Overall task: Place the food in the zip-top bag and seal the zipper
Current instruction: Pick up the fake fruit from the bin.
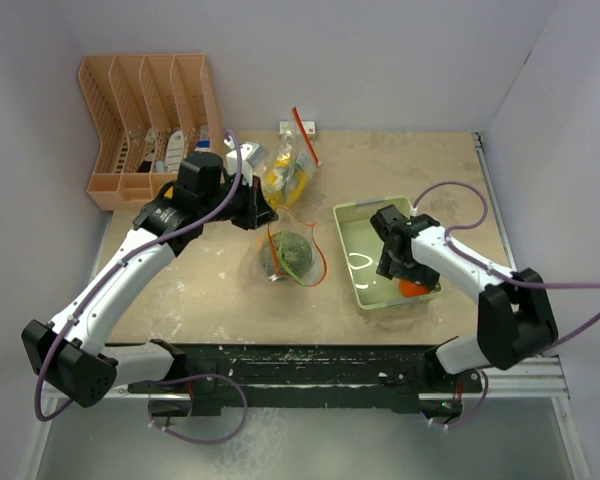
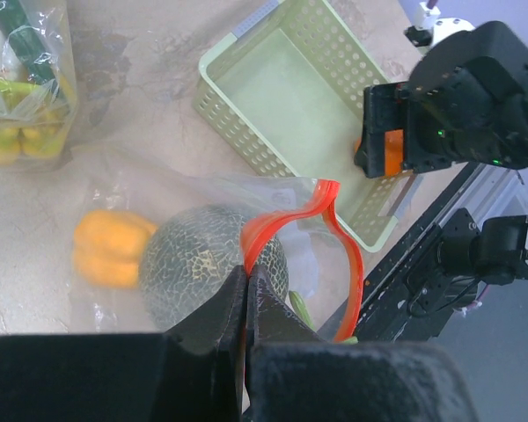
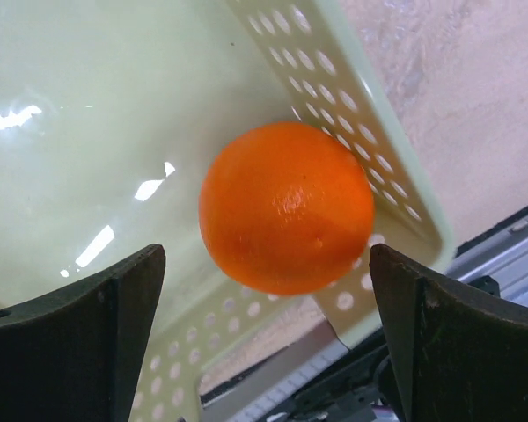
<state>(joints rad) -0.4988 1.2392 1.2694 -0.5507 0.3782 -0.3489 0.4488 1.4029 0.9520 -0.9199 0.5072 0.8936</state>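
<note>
The clear zip-top bag (image 1: 298, 262) lies at mid-table with its red-orange zipper (image 2: 345, 255) looped open. The grey-green melon (image 2: 207, 268) sits inside it. The orange-yellow bell pepper (image 2: 110, 248) lies to its left, seemingly under the same plastic. My left gripper (image 2: 245, 280) is shut on the zipper strip at the bag's mouth and also shows in the top view (image 1: 264, 214). My right gripper (image 3: 264, 264) is open inside the pale green basket (image 3: 88, 132), its fingers on either side of the small orange fruit (image 3: 286, 207) without touching it. I cannot make out the banana bunch.
A second clear bag (image 1: 285, 175) with yellow and green items lies behind the left gripper. The peach slotted organiser (image 1: 145, 120) stands at the back left. The basket (image 1: 352, 255) sits right of the bag. The black rail (image 1: 310, 365) runs along the near edge.
</note>
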